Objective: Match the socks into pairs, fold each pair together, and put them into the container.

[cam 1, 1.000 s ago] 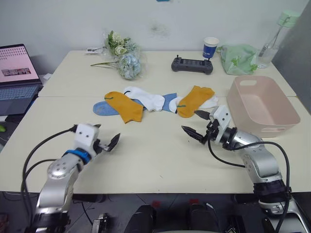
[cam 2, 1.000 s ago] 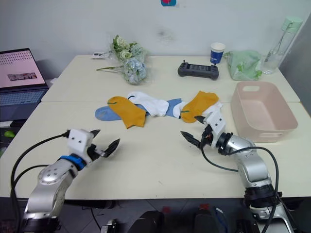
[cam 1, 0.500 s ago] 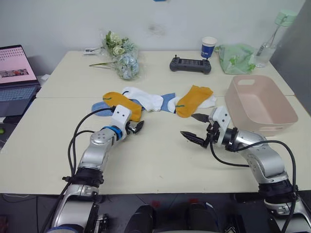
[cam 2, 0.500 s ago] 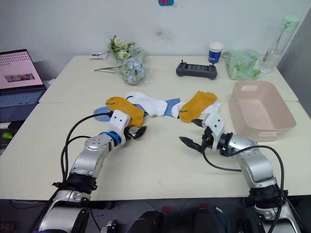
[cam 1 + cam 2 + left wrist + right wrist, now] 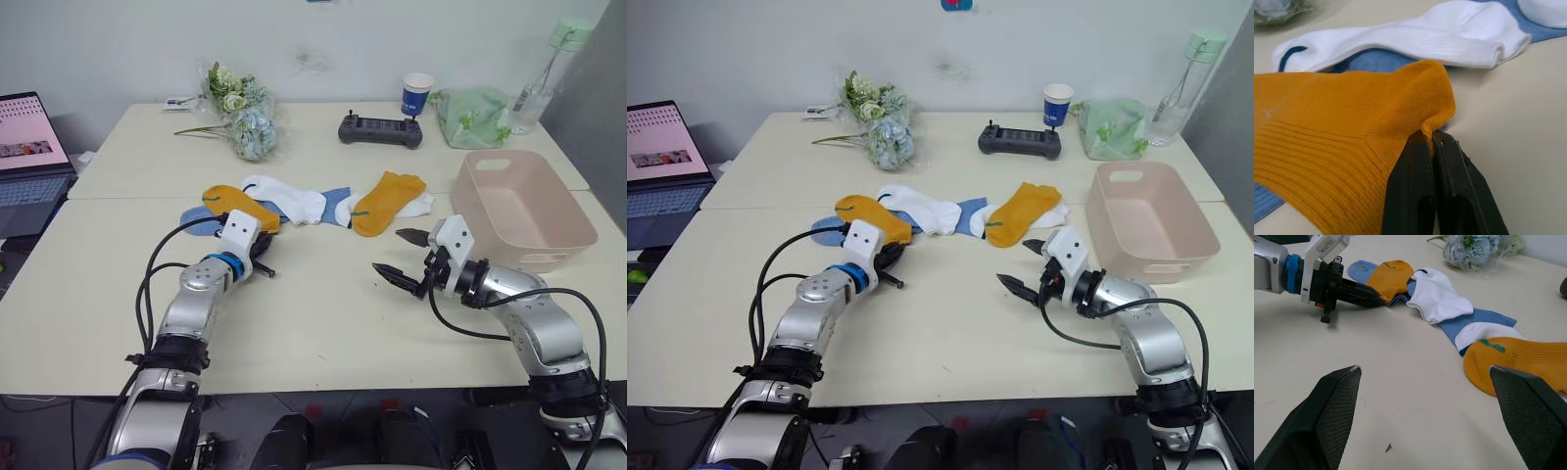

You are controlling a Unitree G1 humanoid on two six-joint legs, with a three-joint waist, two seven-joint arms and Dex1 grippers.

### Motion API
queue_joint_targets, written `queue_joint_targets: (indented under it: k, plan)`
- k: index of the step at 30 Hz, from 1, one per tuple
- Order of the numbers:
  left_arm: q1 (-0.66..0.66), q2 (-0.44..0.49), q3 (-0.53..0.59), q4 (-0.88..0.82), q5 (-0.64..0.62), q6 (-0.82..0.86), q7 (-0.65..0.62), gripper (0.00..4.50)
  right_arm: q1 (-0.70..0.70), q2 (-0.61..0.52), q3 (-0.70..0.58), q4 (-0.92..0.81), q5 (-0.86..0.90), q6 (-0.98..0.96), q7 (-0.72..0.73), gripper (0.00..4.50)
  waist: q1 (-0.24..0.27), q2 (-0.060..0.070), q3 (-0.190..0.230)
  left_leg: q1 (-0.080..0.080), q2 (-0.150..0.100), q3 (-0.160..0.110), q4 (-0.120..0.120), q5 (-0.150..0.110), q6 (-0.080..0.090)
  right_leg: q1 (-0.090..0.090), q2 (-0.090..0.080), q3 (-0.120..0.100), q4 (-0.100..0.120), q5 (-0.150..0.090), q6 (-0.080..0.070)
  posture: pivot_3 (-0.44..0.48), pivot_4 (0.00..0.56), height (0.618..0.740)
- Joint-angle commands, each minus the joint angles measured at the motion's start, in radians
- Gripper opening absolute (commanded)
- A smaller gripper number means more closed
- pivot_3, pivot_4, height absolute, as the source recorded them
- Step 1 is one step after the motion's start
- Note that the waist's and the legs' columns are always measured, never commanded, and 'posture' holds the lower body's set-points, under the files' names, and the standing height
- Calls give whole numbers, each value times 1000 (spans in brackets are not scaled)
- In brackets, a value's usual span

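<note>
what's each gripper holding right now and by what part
The left gripper is shut on the edge of a mustard-yellow sock, pinching a fold of its fabric. The right gripper is open above the table, holding nothing.

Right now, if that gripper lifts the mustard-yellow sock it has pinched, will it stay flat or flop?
Probably flop: the mustard-yellow knitted sock already puckers where the left gripper pinches its edge. It looks light, so it should lift easily. It overlaps a light blue sock, which might drag along.

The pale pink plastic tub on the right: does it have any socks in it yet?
Empty. The pale pink plastic tub shows only its bare pink bottom, and the socks lie on the table, outside it.
</note>
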Motion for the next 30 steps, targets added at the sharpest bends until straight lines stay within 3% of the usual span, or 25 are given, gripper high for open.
queue_joint_targets:
  k: [1, 6, 10, 13, 18, 23, 27, 30]
  plan:
    - [93, 52, 30, -196, -54, 38, -74, 22, -12, -5, -34, -26, 3, -23, -19, 4500, -2, 0, 0, 0, 0, 0, 0, 0, 0, 0, 0, 0, 0, 0, 0, 0, 150, 740]
    - [245, 137, 53, -502, -164, 176, -189, 22, -3, -15, -48, -16, 1, -29, -25, 4500, -2, 0, 0, -1, 0, -1, 0, 0, 0, -1, 0, 0, 0, 0, 0, 0, 150, 740]
    - [313, 172, -37, -723, -304, 370, -304, 22, -5, -28, -66, 5, 2, -34, -21, 4500, 8, 0, 0, -1, 0, 0, 0, 0, 0, 0, -1, 1, -1, 0, 0, 0, 150, 740]
    - [257, 97, -139, -712, -336, 454, -314, 22, -23, -35, -74, 29, 0, -40, -21, 4500, 15, 1, 0, 0, -1, 0, 0, 0, 0, 3, -1, -1, -2, 0, 0, 0, 150, 740]
    - [130, -44, -269, -553, -309, 461, -331, 22, -37, -43, -87, 40, 5, -36, -30, 4500, 9, 0, 0, 0, 0, 0, 1, 0, 0, 3, 0, -1, -1, 0, 0, 0, 150, 740]
    - [74, -103, -299, -502, -324, 472, -356, 1308, -20, -55, -105, 47, -1, -40, -37, 4500, 2, 0, 0, 1, 0, 1, 0, 0, 0, 3, 0, -1, -2, 0, 0, 0, 150, 740]
    - [97, -56, -252, -551, -351, 500, -366, 2602, -5, -43, -120, 51, 4, -18, -67, 4500, 2, 0, 0, 1, 1, 0, 0, 0, 0, 3, 1, -1, -1, 0, 0, 0, 150, 740]
    - [137, 23, -154, -602, -386, 505, -374, 3556, 22, -22, -131, 18, 53, 59, -92, 4500, 2, 0, 0, 1, 1, 0, 0, 0, 0, 3, 1, 0, -1, 0, 0, 0, 150, 740]
